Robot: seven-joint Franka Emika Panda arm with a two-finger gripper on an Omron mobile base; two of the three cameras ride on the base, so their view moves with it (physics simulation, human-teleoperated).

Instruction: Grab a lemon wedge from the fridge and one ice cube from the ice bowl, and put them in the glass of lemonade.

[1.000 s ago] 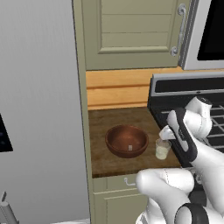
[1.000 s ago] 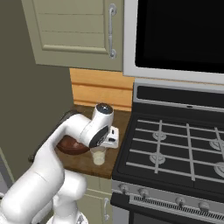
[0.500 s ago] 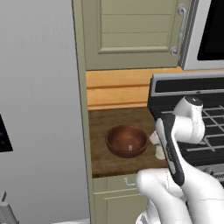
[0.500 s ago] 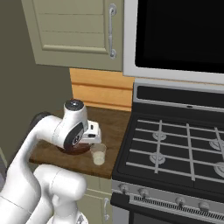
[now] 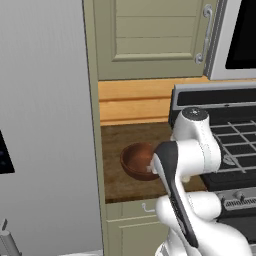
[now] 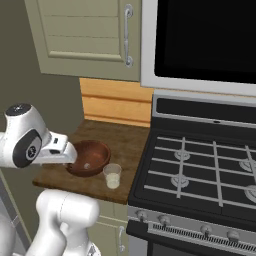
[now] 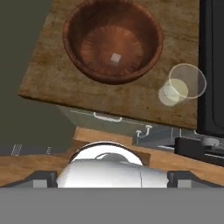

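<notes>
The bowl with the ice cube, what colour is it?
Dark reddish-brown wood, the ice bowl shows best in the hand view.

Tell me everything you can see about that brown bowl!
The ice bowl is round, shallow and dark reddish-brown, and it looks like wood, with fine lines fanning out from the middle inside. It sits upright on the wooden counter, near the front edge. One tiny pale ice cube lies at its bottom. The glass of lemonade stands close beside it, toward the stove, not touching in the hand view. In the right base view, part of the robot's arm covers its left edge.
</notes>
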